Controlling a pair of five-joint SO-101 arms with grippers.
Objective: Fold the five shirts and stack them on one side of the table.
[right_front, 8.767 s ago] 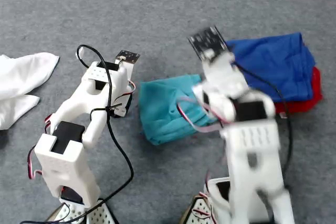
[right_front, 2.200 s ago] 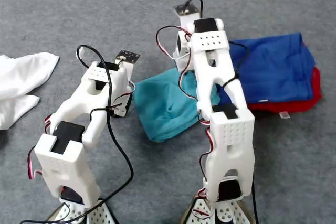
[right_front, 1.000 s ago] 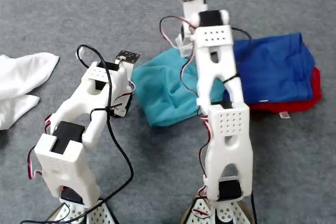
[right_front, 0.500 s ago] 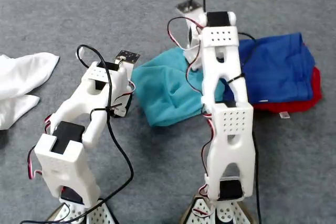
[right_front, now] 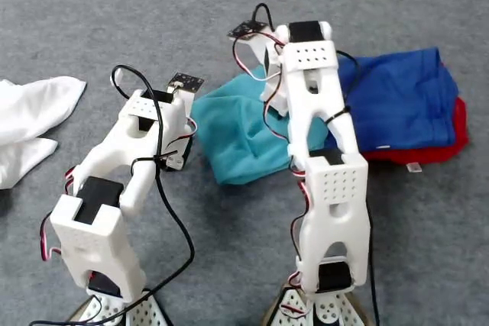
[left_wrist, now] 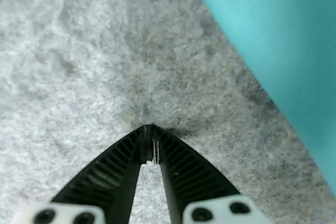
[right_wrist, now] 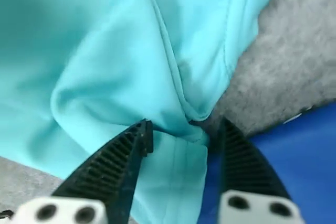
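The right tool [right_wrist: 185, 126], half open and gripping nothing yet, straddles a fold at the 1 o'clock corner of the teal shirt [right_front: 237, 139] in the middle of the worktop [right_front: 114, 28], with the blue shirt [right_front: 397, 104] at its 3 o'clock, while the left tool [left_wrist: 150, 142], closed and empty, sits at its 9 o'clock.

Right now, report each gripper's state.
Left gripper: shut, holding nothing.
Right gripper: open, astride a fold of the teal shirt.
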